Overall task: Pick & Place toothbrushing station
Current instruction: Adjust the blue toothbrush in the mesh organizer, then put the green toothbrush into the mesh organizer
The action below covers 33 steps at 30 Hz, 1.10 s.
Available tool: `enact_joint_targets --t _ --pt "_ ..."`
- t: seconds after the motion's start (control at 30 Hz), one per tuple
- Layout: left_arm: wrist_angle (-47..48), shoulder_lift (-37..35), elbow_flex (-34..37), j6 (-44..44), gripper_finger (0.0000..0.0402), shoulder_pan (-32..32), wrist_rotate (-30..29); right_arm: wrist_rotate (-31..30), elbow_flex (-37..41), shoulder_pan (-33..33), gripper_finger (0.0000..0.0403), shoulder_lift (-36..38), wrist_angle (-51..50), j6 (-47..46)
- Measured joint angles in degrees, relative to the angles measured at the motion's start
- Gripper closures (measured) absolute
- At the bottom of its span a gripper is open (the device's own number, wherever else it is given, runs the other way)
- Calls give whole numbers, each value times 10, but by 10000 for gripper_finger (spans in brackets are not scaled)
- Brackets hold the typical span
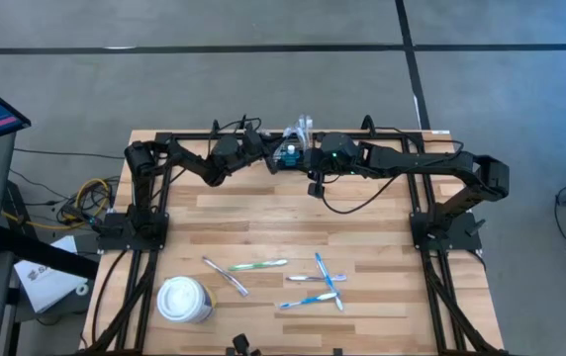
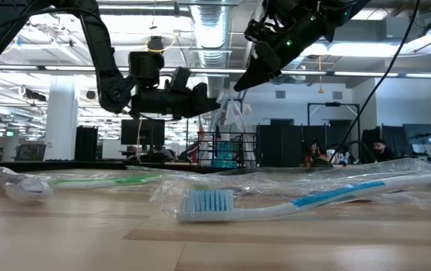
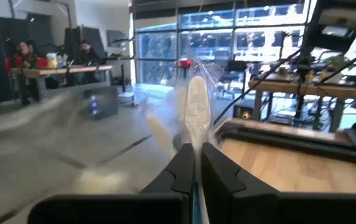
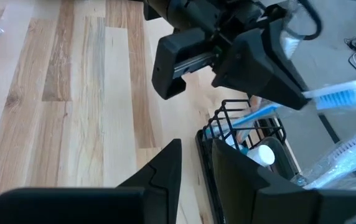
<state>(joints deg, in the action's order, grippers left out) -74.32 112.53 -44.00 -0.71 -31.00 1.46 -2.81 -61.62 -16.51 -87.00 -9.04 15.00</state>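
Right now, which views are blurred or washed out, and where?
Left wrist view: the room at one side is smeared with motion blur, the windows glare white, yet the wrapped toothbrush is fairly sharp. Low view: the near blue toothbrush is crisp and the organiser behind is soft. High view: evenly lit.

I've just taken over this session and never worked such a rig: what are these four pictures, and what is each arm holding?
Two dark robot arms work at a wooden table. One camera looks straight down, one sits at table height, and one rides on each wrist. At the table's far edge stands the black wire-mesh organiser, already holding brushes. The left tool is shut on a wrapped toothbrush, up beside the organiser. The right tool hangs over the organiser; it seems to hold nothing. Nearer the front lie several wrapped toothbrushes, green and blue, and a white lidded cup.
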Motion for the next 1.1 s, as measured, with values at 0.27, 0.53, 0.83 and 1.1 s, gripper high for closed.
enact_joint_targets --t 0.27,0.53,0.83,1.1 --pt "-22 0 17 -7 397 3 -6 0 0 0 321 0 0 0" --pt "-22 0 17 -17 366 3 -6 0 0 0 321 0 1 0" --pt "-21 -13 17 -17 323 16 -1 0 0 0 321 0 0 0" --pt "-8 -103 62 -9 316 22 -1 0 0 0 321 0 -6 0"
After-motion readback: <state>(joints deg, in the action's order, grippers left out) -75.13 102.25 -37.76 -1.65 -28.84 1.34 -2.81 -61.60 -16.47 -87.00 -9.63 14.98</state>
